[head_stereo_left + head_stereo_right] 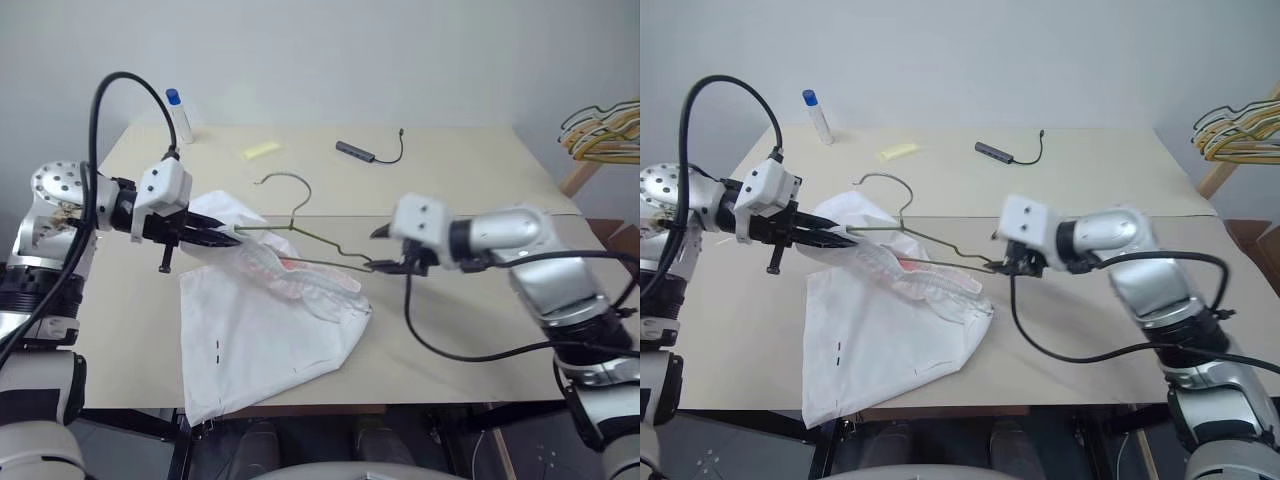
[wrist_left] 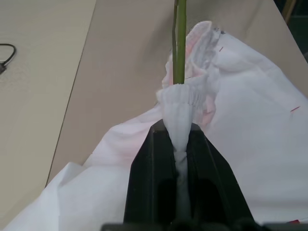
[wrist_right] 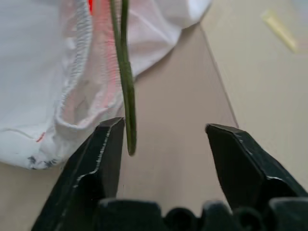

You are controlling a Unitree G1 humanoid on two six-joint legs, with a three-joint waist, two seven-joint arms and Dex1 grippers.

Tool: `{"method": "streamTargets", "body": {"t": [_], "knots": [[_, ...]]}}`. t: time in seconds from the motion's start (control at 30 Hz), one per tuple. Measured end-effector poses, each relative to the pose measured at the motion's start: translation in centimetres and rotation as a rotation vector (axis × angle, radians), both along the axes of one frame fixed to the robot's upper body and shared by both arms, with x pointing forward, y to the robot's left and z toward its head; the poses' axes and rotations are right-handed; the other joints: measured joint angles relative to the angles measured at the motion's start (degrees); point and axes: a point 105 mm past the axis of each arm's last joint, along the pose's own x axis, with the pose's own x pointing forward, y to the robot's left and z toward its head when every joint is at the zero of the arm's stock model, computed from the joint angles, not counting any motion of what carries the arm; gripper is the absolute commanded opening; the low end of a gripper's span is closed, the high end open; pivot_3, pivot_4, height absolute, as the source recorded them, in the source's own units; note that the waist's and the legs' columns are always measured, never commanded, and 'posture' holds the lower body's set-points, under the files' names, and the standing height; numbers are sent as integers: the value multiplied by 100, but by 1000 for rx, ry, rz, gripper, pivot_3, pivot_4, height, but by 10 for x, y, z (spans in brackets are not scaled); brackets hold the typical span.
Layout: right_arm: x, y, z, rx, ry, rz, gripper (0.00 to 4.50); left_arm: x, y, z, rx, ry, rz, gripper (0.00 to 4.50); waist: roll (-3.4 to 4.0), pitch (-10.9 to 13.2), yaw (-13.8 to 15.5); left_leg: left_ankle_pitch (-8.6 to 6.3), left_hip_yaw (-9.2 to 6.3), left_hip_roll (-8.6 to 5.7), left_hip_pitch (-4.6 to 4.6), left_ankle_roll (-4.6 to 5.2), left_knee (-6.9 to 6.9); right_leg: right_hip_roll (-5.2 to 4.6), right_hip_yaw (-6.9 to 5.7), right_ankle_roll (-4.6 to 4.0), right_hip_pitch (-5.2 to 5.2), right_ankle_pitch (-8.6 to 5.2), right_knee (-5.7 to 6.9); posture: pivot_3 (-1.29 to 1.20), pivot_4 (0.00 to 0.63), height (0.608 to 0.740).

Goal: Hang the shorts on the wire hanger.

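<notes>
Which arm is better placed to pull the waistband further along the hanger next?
Probably the right. The left tool is shut on the shorts' waistband beside the wire hanger. The right tool stands open at the hanger's far end, holding nothing.

The two eye views look down from up high over the table (image 1: pixel 470 160) and share nearly the same scene. Each wrist view sits very close, looking along its black fingers at the shorts (image 2: pixel 250 125) and wire hanger (image 3: pixel 126 82).
</notes>
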Motion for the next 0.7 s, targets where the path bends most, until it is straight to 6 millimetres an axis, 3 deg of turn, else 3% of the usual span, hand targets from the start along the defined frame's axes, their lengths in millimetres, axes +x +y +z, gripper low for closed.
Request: {"method": "streamTargets", "body": {"t": [0.13,0.23,0.33,0.6,0.7], "knots": [[2,-24,13,115,41,-131,4087,2,1,-2,7,-1,10,0,0,0,-21,0,0,0,1,0,0,0,0,-1,0,0,1,-50,0,740],[-13,-30,-5,144,156,-167,4087,3,3,-3,-5,9,24,0,0,0,-34,0,-3,0,-1,0,0,0,-2,-2,1,-1,0,-59,0,740],[-29,-22,-32,154,263,-153,4087,4,4,-3,-13,6,29,0,0,0,-62,0,-1,0,-1,0,1,0,0,-2,1,-1,2,-59,0,740],[-44,22,-73,195,388,-116,4087,6,2,-3,-14,-6,23,0,-1,-1,-175,0,-7,2,-2,1,0,6,-2,-2,1,-1,3,-49,0,740],[-48,36,-84,194,423,-98,3553,6,2,-1,-17,-15,27,0,-1,-1,-165,0,-9,2,-2,1,1,5,-3,-2,2,-1,3,-31,0,740]]}}
